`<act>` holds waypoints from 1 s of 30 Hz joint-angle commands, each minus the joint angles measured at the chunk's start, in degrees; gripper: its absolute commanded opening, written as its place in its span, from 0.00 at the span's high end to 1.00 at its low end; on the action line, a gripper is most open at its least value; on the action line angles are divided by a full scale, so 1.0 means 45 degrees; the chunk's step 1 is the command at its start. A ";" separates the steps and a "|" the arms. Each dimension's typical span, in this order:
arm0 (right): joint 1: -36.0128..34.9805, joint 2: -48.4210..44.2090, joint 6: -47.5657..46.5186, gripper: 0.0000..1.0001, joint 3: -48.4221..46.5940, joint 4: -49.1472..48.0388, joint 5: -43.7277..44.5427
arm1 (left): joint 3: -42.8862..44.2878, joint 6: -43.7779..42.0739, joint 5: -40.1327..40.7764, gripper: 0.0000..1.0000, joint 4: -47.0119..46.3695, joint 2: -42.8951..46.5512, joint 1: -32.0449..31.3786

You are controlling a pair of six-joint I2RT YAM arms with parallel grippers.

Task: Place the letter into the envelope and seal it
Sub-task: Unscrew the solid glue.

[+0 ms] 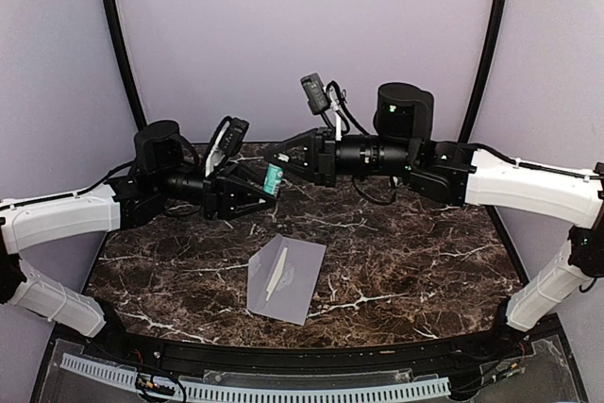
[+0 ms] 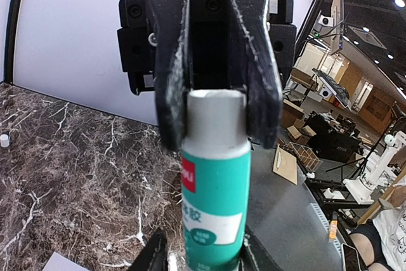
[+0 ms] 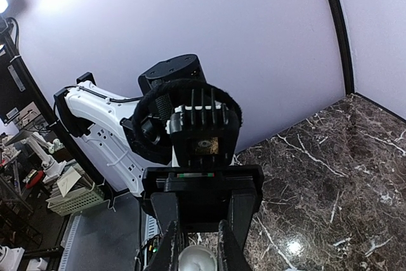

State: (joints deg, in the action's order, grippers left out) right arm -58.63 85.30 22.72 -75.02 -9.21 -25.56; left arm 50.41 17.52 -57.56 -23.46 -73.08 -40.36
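Both my arms meet in mid-air over the dark marble table (image 1: 425,252), nose to nose. My left gripper (image 1: 265,186) has its fingers (image 2: 255,253) still closing around the glue stick (image 2: 214,188), down on the teal-labelled body. My right gripper (image 2: 216,122) comes in from the opposite side and pinches the stick's white end, fingers pressed tight on it. The tube hangs between the two, clear of the table.

Below, nearer my bases, the envelope (image 1: 294,288) lies flat on the marble, turned at an angle and well apart from both grippers. A pale narrow strip (image 1: 274,276) runs along it; whether that is the letter's edge or the flap, I cannot tell.
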 commanded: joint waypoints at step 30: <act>-0.0441 0.0063 0.1024 0.99 0.0820 -0.2000 0.0413 | -0.0017 -0.0129 0.0909 1.00 -0.0131 0.0236 -0.0122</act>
State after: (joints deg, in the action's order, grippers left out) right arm -59.24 85.34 25.74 -70.06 -17.54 -27.86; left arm 50.30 23.51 -59.92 -28.91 -73.43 -40.69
